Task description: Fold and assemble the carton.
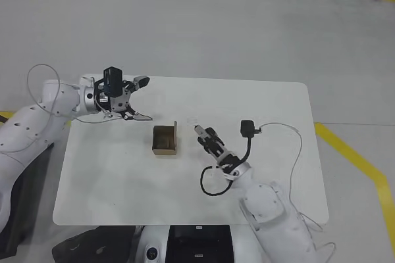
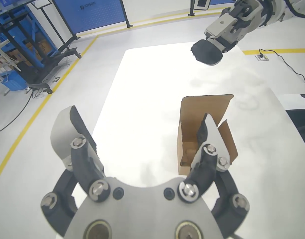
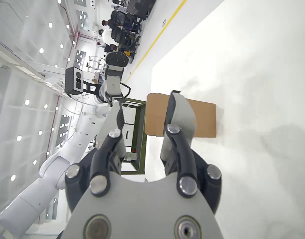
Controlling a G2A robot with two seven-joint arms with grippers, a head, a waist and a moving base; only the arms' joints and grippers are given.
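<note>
White rounded table (image 1: 263,98) lies under both arms. At the frame's centre stands the small brown cardboard carton (image 1: 165,140), open on top, one flap upright. The left gripper (image 1: 142,100), upper left of it, is spread wide and empty. The right gripper (image 1: 200,129), just right of it, is partly open and empty. I judge the carton light and easily creased, best taken at the flap edges.

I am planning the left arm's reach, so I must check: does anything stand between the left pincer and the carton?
Nothing visible does. The left pincer, open, is near a far corner of the table, and bare surface lies between it and the carton. The right pincer, also open, is on the carton's opposite side.
</note>
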